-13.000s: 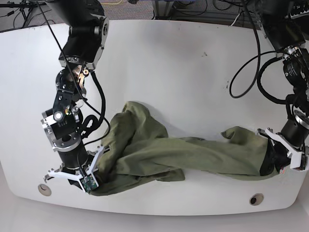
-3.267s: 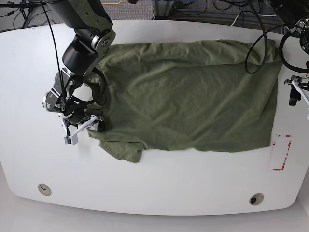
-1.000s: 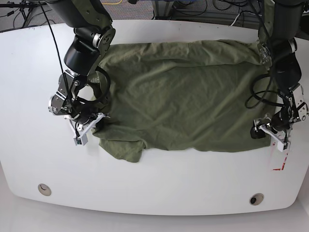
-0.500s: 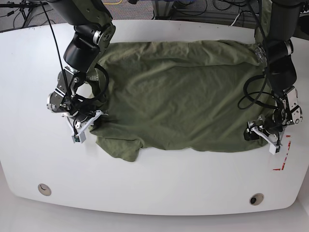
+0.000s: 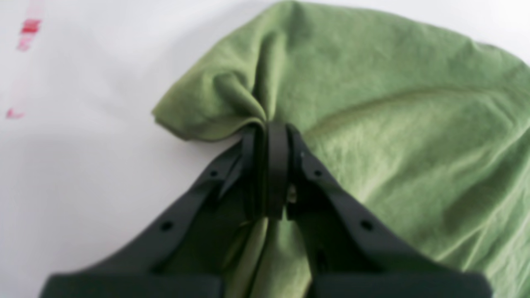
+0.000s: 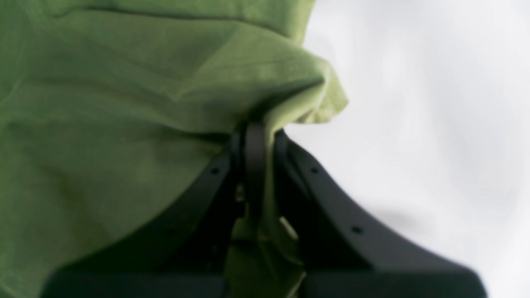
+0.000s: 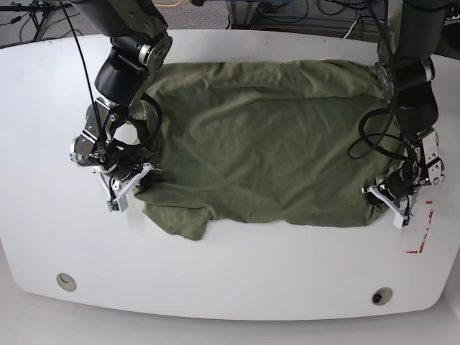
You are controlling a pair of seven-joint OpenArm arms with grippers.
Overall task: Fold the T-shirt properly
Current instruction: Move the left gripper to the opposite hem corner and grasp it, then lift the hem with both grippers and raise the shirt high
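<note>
The olive-green T-shirt (image 7: 273, 136) lies spread and wrinkled across the white table. My left gripper (image 7: 385, 198), on the right of the base view, is shut on the shirt's lower right corner. In the left wrist view its black fingers (image 5: 276, 165) pinch a bunched fold of the shirt (image 5: 372, 103). My right gripper (image 7: 131, 189), on the left of the base view, is shut on the shirt's left edge. In the right wrist view its fingers (image 6: 254, 157) clamp a raised fold of the shirt (image 6: 124, 124). A folded-over flap sticks out at the lower left (image 7: 183, 224).
Red tape marks (image 7: 420, 228) lie on the table just right of my left gripper and show in the left wrist view (image 5: 28, 29). Two round holes (image 7: 66, 281) (image 7: 382, 295) sit near the table's front edge. Cables (image 7: 338, 18) run behind the far edge.
My left gripper has slid left onto the shirt's lower right corner and shut on it, drawing that edge slightly inward. My right gripper has moved down to the left edge.
</note>
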